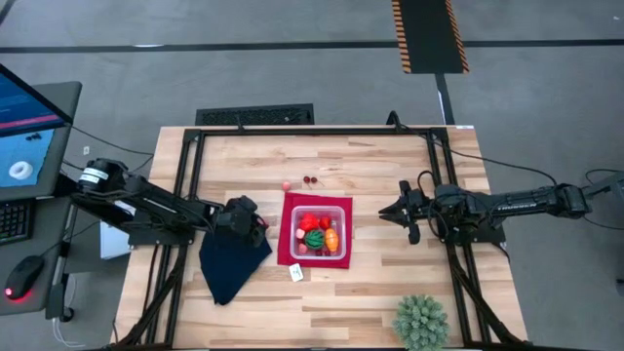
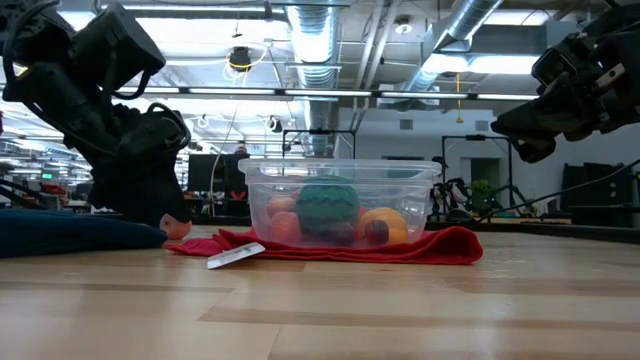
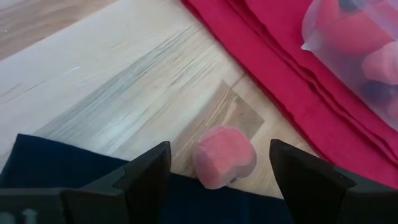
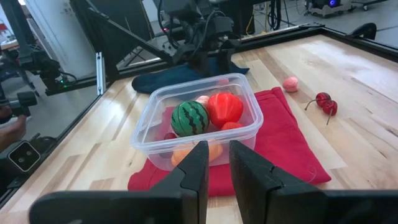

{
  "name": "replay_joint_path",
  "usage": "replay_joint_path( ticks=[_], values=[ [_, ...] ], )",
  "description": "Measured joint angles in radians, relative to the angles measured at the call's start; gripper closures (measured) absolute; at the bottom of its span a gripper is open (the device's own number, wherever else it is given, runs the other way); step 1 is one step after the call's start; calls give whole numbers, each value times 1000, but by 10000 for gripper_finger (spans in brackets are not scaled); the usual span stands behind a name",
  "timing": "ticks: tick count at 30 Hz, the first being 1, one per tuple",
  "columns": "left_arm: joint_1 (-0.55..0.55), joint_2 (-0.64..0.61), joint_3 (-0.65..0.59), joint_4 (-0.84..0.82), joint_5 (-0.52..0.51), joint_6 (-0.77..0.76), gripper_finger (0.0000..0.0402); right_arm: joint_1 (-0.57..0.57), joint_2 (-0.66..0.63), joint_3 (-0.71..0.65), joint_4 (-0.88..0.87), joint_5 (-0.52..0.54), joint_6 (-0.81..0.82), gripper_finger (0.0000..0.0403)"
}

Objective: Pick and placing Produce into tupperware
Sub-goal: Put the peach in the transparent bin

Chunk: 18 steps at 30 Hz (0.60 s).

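Wide-open left gripper point(image 3: 219, 163) straddles a pink fruit point(image 3: 224, 156), seemingly untouched; right gripper point(image 4: 215, 163) hovers nearly closed, empty.

Left arm point(image 1: 146, 210): dark, matte black links, boxy housings, a white band near its base joint. Right arm point(image 1: 497, 205): same dark finish, slimmer tubular forearm, black cables looping beside the wrist. Left gripper point(image 3: 221, 180) and right gripper point(image 4: 214, 165): black jaws, flat-faced and angular. No markings legible on either arm.

overhead, table-level and both wrist views share the tupperware point(image 1: 320, 232).
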Motion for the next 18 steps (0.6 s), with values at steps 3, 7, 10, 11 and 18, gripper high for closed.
replay_joint_path(
  ticks=[3,7,10,11,18],
  values=[
    [0,0,0,0,-1,0,142,0,0,0,0,0,0,315],
    [0,14,0,3,-1,-5,167,0,0,0,0,0,0,315],
    [0,27,1,22,0,-6,188,0,0,0,0,0,0,315],
    [0,29,1,20,1,-6,193,0,0,0,0,0,0,315],
    [-1,82,1,64,-14,-13,221,0,4,0,0,0,0,315]
  ],
)
